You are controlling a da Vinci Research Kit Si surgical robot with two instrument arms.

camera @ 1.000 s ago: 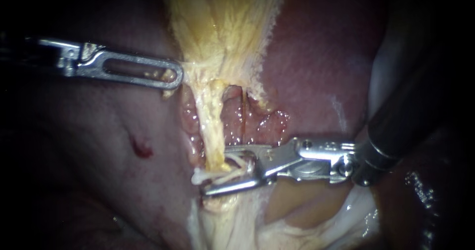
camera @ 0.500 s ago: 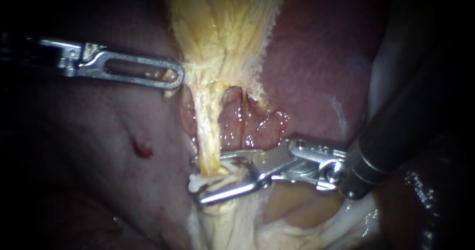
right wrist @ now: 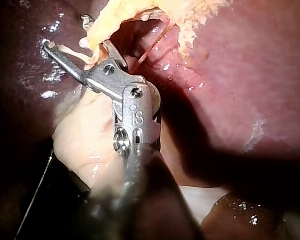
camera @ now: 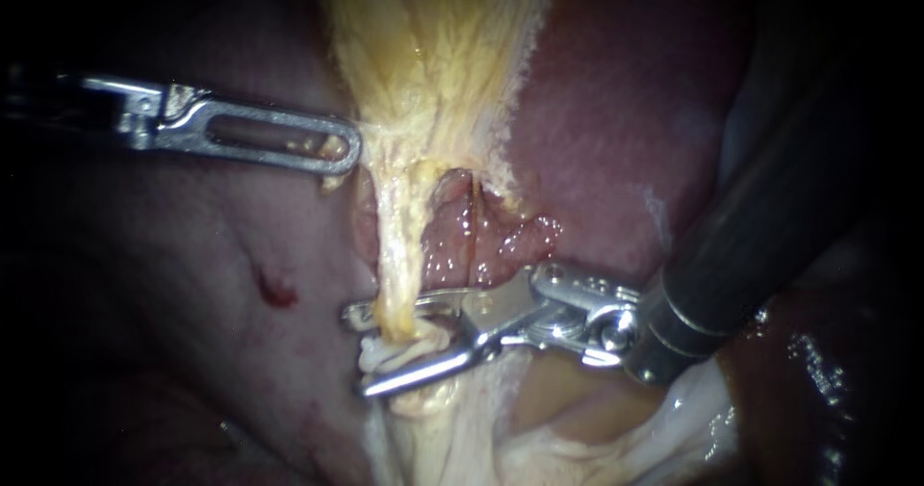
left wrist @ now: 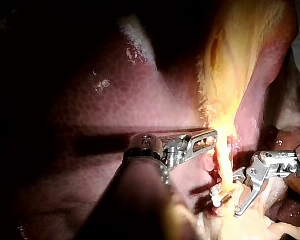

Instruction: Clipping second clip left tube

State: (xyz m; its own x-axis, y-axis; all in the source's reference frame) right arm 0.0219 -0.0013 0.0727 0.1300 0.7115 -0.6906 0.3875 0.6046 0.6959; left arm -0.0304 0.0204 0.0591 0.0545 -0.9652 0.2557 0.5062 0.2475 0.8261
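The left tube (camera: 399,255) is a pale yellow strand that runs down from the gallbladder (camera: 433,53). My right instrument (camera: 361,349) comes in from the right, its jaws open and astride the tube's lower end, tips past it on the far side. A white clip (camera: 404,353) lies across the tube between those jaws. The right wrist view shows the same open jaws (right wrist: 67,35) around the tube (right wrist: 97,35). My left instrument (camera: 337,151) is shut on the gallbladder's edge, holding it to the left. It also shows in the left wrist view (left wrist: 207,139).
A thin reddish right tube (camera: 474,241) runs beside the left one over wet pink tissue. The liver (camera: 616,130) lies behind and to both sides, with a small red spot (camera: 274,289) on the left. Pale tissue (camera: 577,428) lies under the right instrument.
My right instrument has slid left along the tissue, so its open jaws now reach further past the left tube. My left instrument has held still.
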